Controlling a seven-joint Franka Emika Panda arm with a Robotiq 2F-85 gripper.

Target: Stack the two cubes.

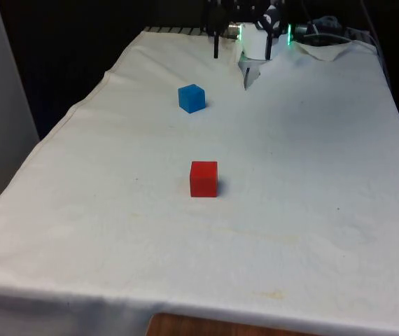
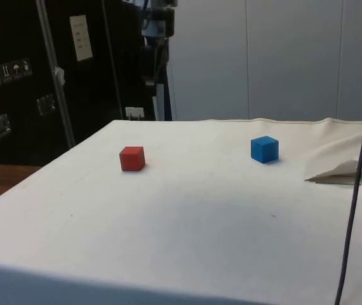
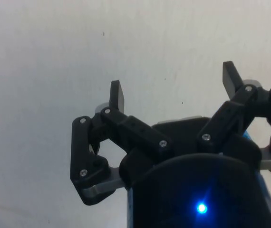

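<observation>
A red cube [image 1: 204, 178] sits near the middle of the white cloth, also seen in the side view as the red cube [image 2: 132, 158]. A blue cube [image 1: 192, 98] rests farther back, towards the front view's left, about five cube-widths beyond the red one; from the side the blue cube [image 2: 264, 149] stands apart from the red one. My gripper [image 3: 173, 86] hangs high over bare cloth, open, with nothing between its fingers [image 3: 118, 95]. In the front view the gripper [image 1: 251, 47] is at the top, in depth between the two cubes and high above them.
The cloth is rumpled into a raised fold [image 1: 250, 72] at the far end near the robot's base, seen from the side as a fold [image 2: 346, 171]. A thin cable [image 2: 359, 159] hangs down in the side view.
</observation>
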